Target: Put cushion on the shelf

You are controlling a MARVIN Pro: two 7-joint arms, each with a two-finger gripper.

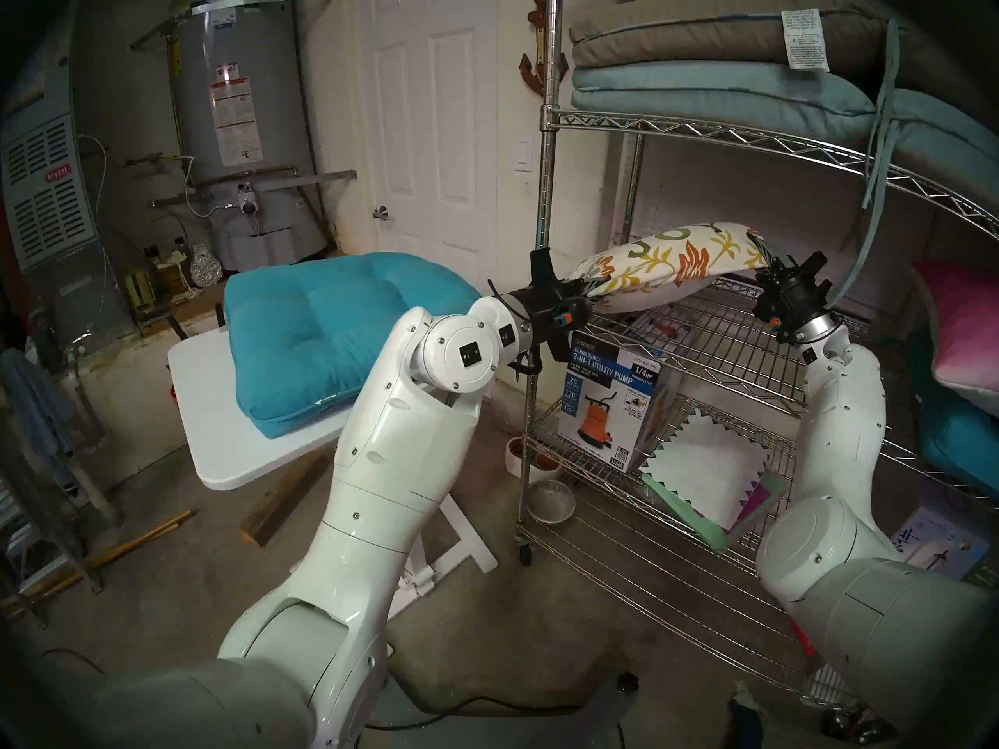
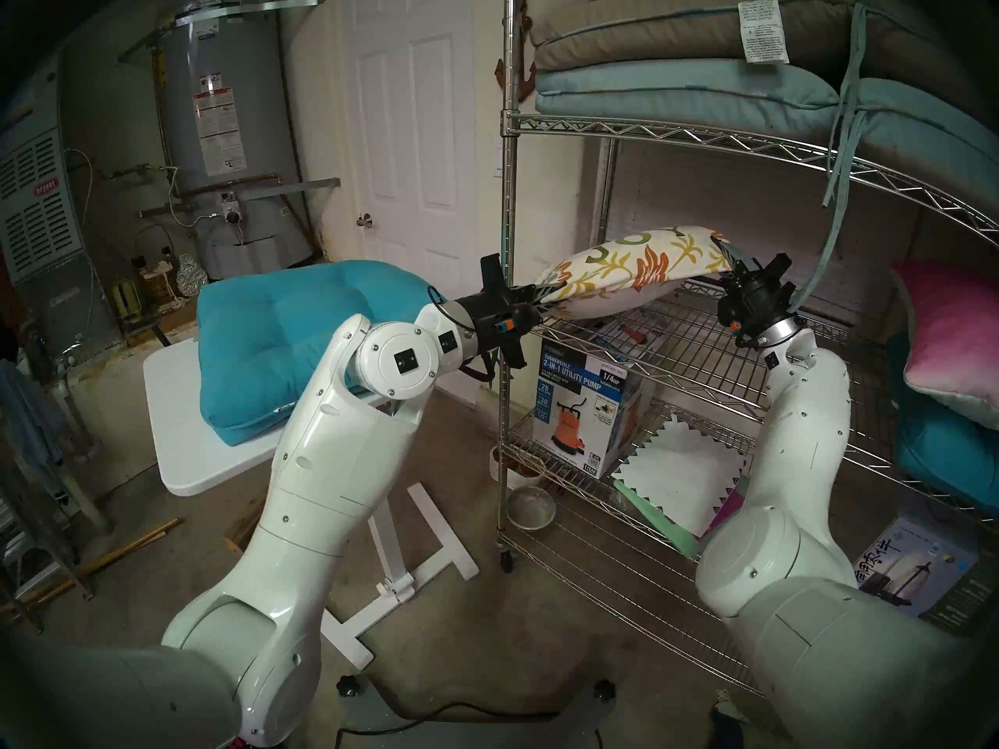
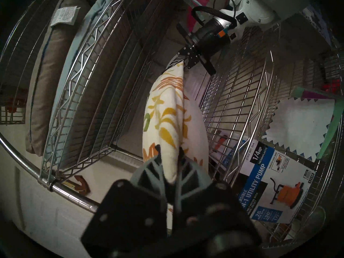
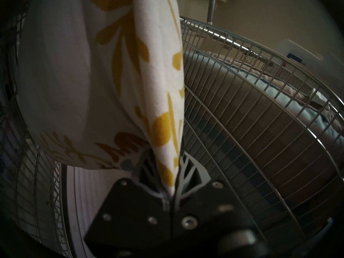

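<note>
Head view: plump printed cushion (image 1: 665, 267) over wire-grid shelf (image 1: 719, 348).

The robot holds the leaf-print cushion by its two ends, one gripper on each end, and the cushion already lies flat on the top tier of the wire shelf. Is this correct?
Not quite. The cushion is not lying on the top tier: the left gripper and right gripper hold it in the air below that tier of the shelf, as the head view shows.
</note>
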